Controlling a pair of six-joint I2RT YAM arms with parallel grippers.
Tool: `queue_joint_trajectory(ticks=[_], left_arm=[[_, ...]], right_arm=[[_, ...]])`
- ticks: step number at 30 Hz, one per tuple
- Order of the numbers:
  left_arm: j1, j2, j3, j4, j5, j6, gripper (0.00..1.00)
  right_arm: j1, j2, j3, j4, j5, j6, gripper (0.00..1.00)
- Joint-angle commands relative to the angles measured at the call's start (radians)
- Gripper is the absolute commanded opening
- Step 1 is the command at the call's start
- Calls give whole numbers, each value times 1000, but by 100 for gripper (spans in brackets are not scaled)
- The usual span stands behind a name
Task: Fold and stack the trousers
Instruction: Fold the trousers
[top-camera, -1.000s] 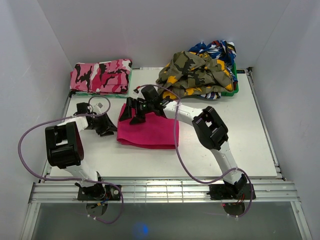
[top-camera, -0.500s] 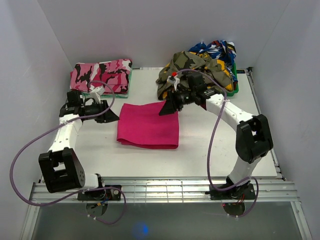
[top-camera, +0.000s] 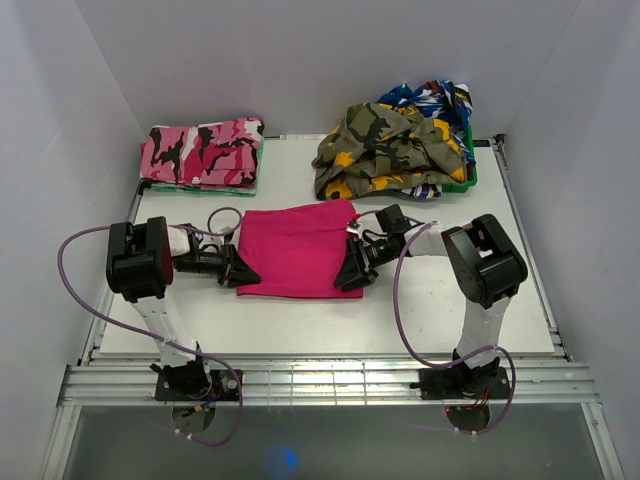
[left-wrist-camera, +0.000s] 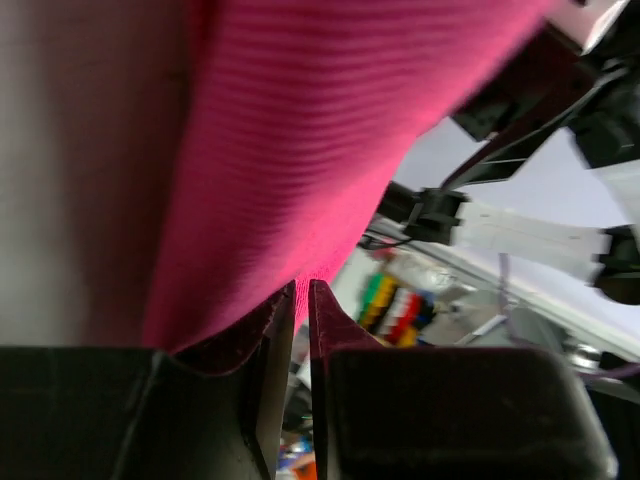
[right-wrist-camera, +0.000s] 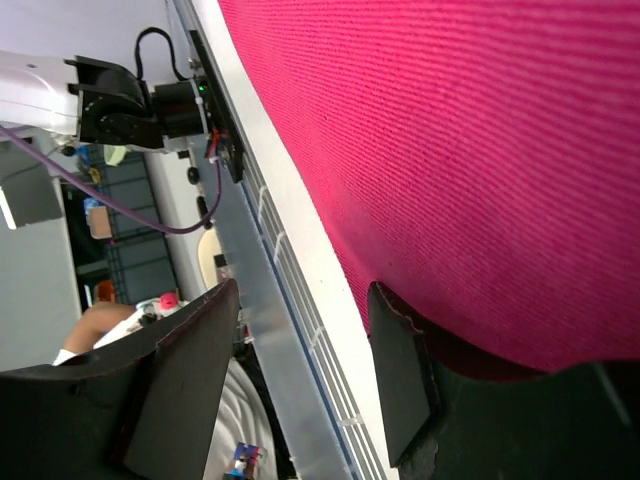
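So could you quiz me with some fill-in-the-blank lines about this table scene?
The trousers lie ___ the left gripper and right gripper. The right gripper's jaws stand ___. The olive camouflage garment is heaped in a ___ basket. Missing: between; open; green.

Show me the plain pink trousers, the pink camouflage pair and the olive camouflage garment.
plain pink trousers (top-camera: 298, 250): top view, middle of the folded cloth.
pink camouflage pair (top-camera: 203, 152): top view, centre.
olive camouflage garment (top-camera: 385, 148): top view, its middle.
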Motion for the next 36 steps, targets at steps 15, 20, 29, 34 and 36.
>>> queue_joint_trajectory(ticks=[15,20,29,34,36], left_arm=[[23,-351,52,139,39,85,45],[15,-253,81,354,38,-153,48],[12,58,157,637,-25,-342,46],[16,172,233,622,-67,-322,45],[19,183,255,605,-86,-311,44]], right_arm=[[-68,-197,246,-92,142,-195,75],[-94,-52,398,-34,115,-121,75],[-96,244,466,294,110,71,67],[-110,347,492,386,165,108,66],[-113,358,510,389,158,123,66]])
